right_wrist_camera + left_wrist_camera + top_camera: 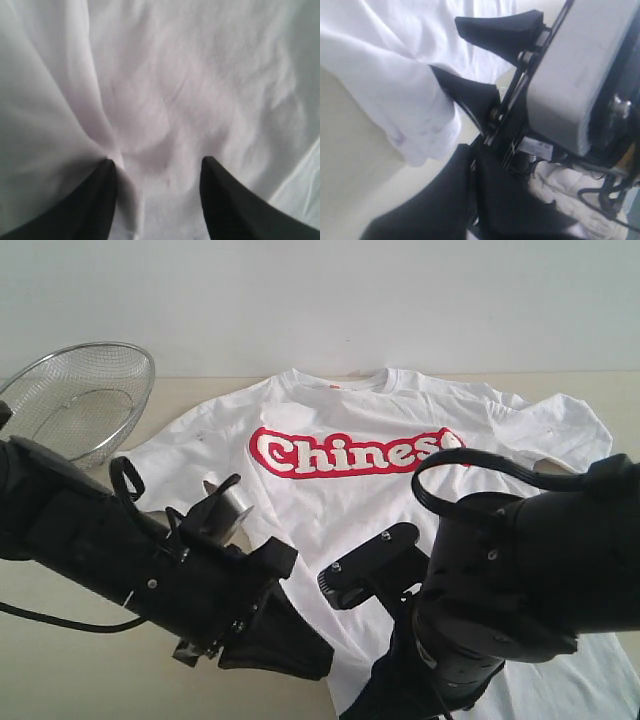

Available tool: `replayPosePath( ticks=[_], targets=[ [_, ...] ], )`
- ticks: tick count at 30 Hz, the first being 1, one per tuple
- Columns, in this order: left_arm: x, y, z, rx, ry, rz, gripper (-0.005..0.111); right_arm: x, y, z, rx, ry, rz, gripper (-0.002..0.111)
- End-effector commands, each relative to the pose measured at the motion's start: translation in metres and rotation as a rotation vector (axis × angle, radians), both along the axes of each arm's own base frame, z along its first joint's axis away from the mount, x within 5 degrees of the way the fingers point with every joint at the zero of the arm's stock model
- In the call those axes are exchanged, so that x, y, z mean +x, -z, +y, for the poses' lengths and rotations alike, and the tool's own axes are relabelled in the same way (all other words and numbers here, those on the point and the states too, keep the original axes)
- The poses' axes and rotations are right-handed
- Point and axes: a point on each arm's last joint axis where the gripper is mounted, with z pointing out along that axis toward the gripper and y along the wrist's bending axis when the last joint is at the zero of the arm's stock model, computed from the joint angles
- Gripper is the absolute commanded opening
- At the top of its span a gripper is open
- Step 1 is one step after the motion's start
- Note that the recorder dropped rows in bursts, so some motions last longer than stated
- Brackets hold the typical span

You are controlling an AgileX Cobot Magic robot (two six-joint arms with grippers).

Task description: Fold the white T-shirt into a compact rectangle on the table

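The white T-shirt [350, 410] lies face up on the table [60, 680], its red-outlined "Chinese" lettering across the chest. My right gripper [157, 170] stands open over the shirt's lower part, and a raised ridge of cloth [125, 175] touches one finger. In the exterior view the right arm [500, 580] hides its own fingers. My left gripper [320, 660] is shut at the shirt's lower left edge, with no cloth showing between its fingers. The left wrist view shows those shut black fingers [470, 155] beside a rolled white fold [420, 125], with the open right gripper [445, 45] just beyond.
A wire-mesh metal basket [85, 400] sits tilted at the back left of the table, near the shirt's sleeve. Bare tabletop [350, 165] lies left of the shirt. The two arms are close together at the shirt's lower edge.
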Motion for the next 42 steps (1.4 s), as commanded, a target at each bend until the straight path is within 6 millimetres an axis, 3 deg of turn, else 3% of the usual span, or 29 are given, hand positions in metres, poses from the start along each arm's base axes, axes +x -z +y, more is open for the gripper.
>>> replayPosePath(
  ticks=[1,11,21,30,38,42],
  targets=[
    [-0.002,0.013,-0.003,-0.059,-0.078,0.075,0.004,0.002,0.001,-0.002,-0.007,0.016,-0.005,0.045],
    [-0.014,0.029,0.003,-0.055,-0.14,0.141,0.004,0.004,0.0,0.002,0.047,0.039,-0.029,0.045],
    [-0.033,0.043,-0.006,-0.004,-0.133,0.204,0.006,0.005,0.0,0.003,0.067,0.061,-0.038,0.045],
    [-0.033,0.057,-0.006,0.016,-0.151,0.249,0.05,0.004,0.0,0.002,0.063,0.064,-0.036,0.045],
    [-0.033,0.063,-0.005,0.041,-0.152,0.245,0.051,0.005,0.0,0.004,0.08,0.082,-0.045,0.045],
    [-0.029,0.056,-0.019,0.009,-0.118,0.216,0.051,0.006,-0.001,0.005,0.099,0.096,-0.049,0.045]
  ],
)
